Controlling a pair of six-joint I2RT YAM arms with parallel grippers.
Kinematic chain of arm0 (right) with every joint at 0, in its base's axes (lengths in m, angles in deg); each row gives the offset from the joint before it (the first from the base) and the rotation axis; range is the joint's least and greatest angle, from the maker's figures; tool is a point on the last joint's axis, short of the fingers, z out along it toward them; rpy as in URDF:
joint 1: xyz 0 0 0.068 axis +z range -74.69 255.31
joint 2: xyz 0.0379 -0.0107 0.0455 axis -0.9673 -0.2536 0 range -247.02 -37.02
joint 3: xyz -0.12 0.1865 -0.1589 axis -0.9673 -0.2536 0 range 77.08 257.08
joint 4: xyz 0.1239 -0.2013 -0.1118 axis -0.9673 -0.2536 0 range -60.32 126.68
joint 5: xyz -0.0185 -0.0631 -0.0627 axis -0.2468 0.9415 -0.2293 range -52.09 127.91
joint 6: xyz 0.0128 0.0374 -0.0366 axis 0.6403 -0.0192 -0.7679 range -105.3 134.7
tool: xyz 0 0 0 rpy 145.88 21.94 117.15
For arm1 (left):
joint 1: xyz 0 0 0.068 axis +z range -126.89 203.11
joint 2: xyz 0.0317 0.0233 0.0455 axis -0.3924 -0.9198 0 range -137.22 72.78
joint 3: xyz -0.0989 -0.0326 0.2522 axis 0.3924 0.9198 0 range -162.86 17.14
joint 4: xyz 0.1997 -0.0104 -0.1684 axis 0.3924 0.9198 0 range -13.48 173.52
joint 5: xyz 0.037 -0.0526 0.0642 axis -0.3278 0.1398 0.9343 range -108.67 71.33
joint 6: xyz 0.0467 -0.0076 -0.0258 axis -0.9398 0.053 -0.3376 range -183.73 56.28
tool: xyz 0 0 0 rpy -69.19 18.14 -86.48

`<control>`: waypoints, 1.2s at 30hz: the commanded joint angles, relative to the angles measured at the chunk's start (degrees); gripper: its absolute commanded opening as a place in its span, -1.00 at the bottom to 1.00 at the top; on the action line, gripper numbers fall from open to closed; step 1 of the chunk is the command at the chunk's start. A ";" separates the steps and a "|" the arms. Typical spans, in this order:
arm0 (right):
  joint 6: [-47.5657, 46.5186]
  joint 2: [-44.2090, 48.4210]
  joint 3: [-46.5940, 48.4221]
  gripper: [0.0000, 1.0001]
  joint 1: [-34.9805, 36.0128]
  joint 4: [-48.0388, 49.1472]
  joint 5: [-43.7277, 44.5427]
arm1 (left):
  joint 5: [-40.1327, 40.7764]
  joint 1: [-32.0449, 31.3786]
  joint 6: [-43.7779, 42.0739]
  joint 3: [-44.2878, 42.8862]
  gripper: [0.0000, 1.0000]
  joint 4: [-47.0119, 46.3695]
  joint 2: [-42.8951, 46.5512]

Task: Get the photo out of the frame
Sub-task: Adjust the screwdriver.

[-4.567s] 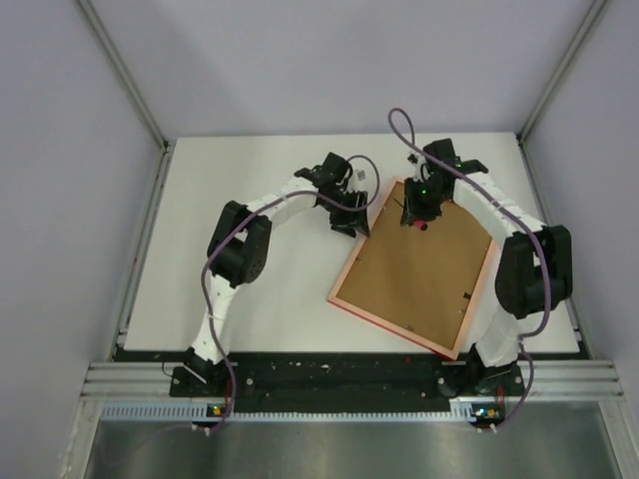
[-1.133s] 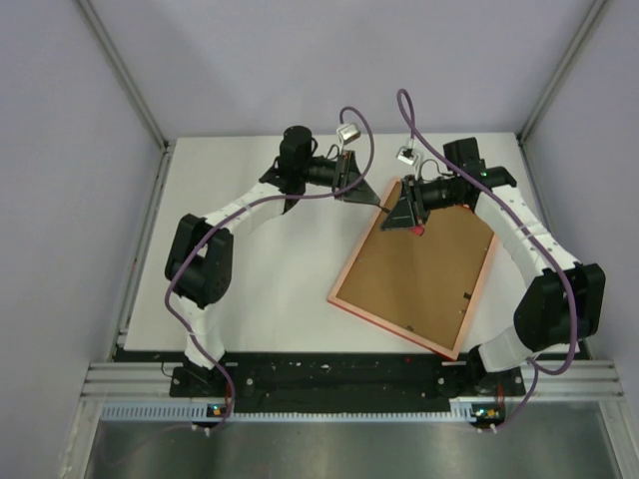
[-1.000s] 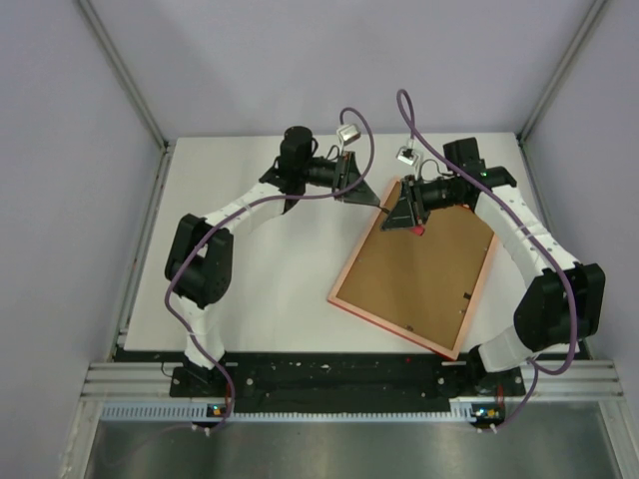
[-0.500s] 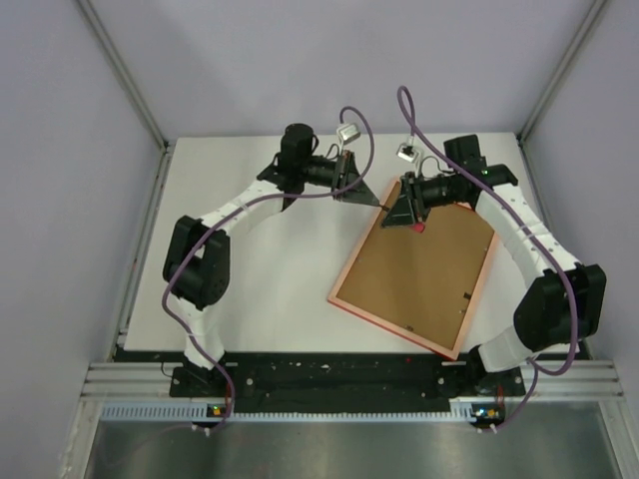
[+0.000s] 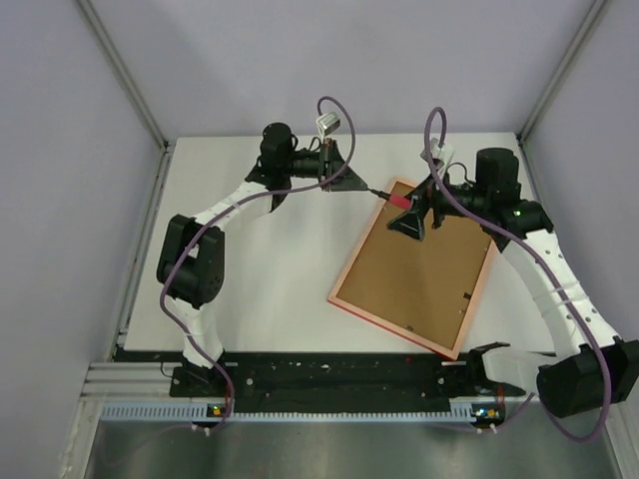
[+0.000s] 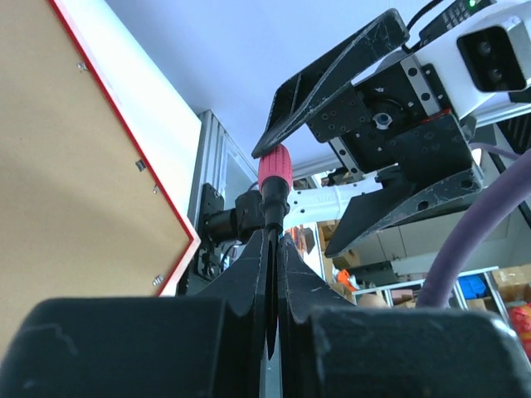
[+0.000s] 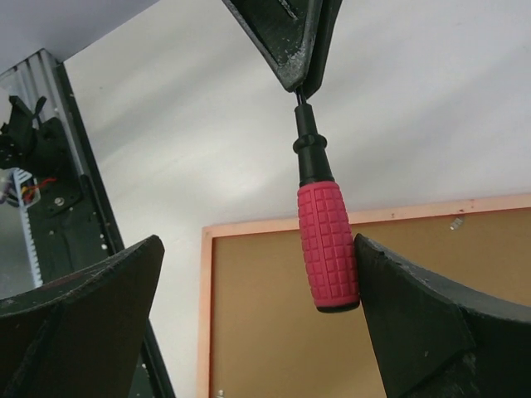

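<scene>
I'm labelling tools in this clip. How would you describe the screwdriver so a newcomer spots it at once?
Find the brown-backed frame on the white table and go to its far corner. Over it the screwdriver runs from the left gripper, shut on its thin black shaft, into the open right gripper. Its ribbed red handle stands out among the black parts.

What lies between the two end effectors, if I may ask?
A red-handled screwdriver: the left end effector pinches its shaft, and its handle sits inside the open right end effector, seen in the right wrist view.
</scene>
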 commanded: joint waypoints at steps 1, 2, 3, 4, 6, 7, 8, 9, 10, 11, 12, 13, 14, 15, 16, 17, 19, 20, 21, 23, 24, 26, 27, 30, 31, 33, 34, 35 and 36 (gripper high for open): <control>-0.70 2.07 -3.68 0.80 -0.29 10.34 2.57 | 1.96 0.72 10.29 2.41 -1.00 -15.59 1.12; -0.79 1.80 -3.34 0.67 -0.38 10.60 1.26 | 2.22 0.72 10.29 2.59 -1.00 -15.60 1.29; -0.62 1.72 -3.07 0.55 -0.38 10.69 -0.67 | 2.31 0.46 10.21 2.59 -1.00 -15.68 1.47; -0.18 1.45 -2.98 0.50 -0.47 10.95 -2.52 | 2.23 0.37 10.38 2.68 -1.00 -15.60 1.47; 0.96 0.66 -2.98 0.39 -0.38 11.57 -5.69 | 2.31 0.10 10.73 2.77 -1.00 -15.95 1.65; 1.49 0.57 -3.15 0.29 -0.38 12.18 -6.13 | 2.31 0.02 10.82 2.77 -1.00 -16.12 1.65; 1.75 0.40 -3.42 0.19 -0.29 12.54 -6.31 | 2.40 -0.07 11.08 2.85 -1.00 -16.56 1.73; 2.11 0.22 -3.94 0.18 -0.38 13.15 -6.40 | 2.31 -0.16 11.26 2.85 -1.00 -16.65 1.73; 2.46 0.13 -4.56 0.17 -0.29 13.94 -6.58 | 2.31 -0.25 11.52 2.85 -1.00 -16.82 1.73; 3.24 -0.04 -5.08 0.15 -0.29 14.82 -7.10 | 2.40 -0.34 11.52 2.94 -1.00 -16.83 1.82; 3.95 -0.48 -5.35 0.13 -0.29 15.87 -7.89 | 2.23 -0.42 11.61 2.94 -1.00 -16.74 1.82; 4.65 -0.74 -5.44 0.12 -0.38 16.49 -8.59 | 2.23 -0.60 11.61 3.03 -1.00 -16.91 1.91; 5.53 -1.09 -5.44 0.08 -0.29 17.02 -9.03 | 2.23 -0.69 11.70 3.12 -1.00 -16.83 1.82; 6.15 -1.36 -5.53 0.04 -0.29 17.80 -9.73 | 2.40 -0.69 11.87 3.12 -1.00 -17.00 1.91; 7.11 -1.80 -5.44 0.01 -0.38 18.60 -9.92 | 2.40 -0.95 12.05 3.12 -1.00 -17.35 1.82; 8.08 -2.15 -5.62 0.01 -0.38 19.73 -10.44 | 2.31 -1.04 12.48 3.03 -1.00 -17.70 1.82; 9.57 -3.11 -5.53 -0.02 -0.38 20.88 -11.41 | 2.31 -1.13 13.28 2.94 -1.00 -18.41 1.56; 10.01 -3.55 -5.53 -0.03 -0.29 21.58 -11.85 | 2.31 -1.21 13.45 2.94 -1.00 -18.76 1.56; 11.76 -4.08 -5.62 -0.04 -0.21 22.37 -12.11 | 2.40 -1.22 13.54 2.85 -1.00 -18.93 1.56; 12.48 -4.61 -5.79 -0.15 0.14 22.91 -12.38 | 2.49 -1.22 13.72 3.03 -1.00 -19.20 1.56; 12.57 -4.61 -5.88 -0.18 0.23 22.91 -12.29 | 2.31 -1.22 13.72 3.03 -1.00 -19.20 1.56; 12.92 -4.35 -6.14 -0.24 0.32 23.52 -12.47 | 2.40 -1.22 13.72 3.12 -1.00 -19.20 1.65; 13.01 -4.18 -6.32 -0.29 0.41 23.53 -12.55 | 2.40 -1.22 13.72 3.12 -1.00 -19.29 1.65; 13.71 -3.74 -6.85 -0.50 0.41 24.23 -12.73 | 2.31 -1.21 13.89 3.03 -1.00 -19.46 1.56; 14.06 -3.65 -6.93 -0.70 0.41 24.49 -12.82 | 2.40 -1.22 13.98 2.94 -1.00 -19.46 1.56; 14.41 -3.82 -6.85 -1.00 0.50 24.76 -13.08 | 2.49 -1.13 14.16 2.94 -1.00 -19.64 1.47; 14.85 -4.00 -6.76 -1.00 0.50 24.76 -13.17 | 2.31 -1.21 14.16 2.85 -1.00 -19.81 1.47; 15.20 -4.09 -6.76 -1.00 0.41 24.84 -13.17 | 2.40 -1.13 14.16 2.94 -1.00 -19.64 1.47; 15.47 -4.26 -6.67 -1.00 0.41 24.93 -13.08 | 2.23 -1.13 14.07 2.85 -1.00 -19.64 1.38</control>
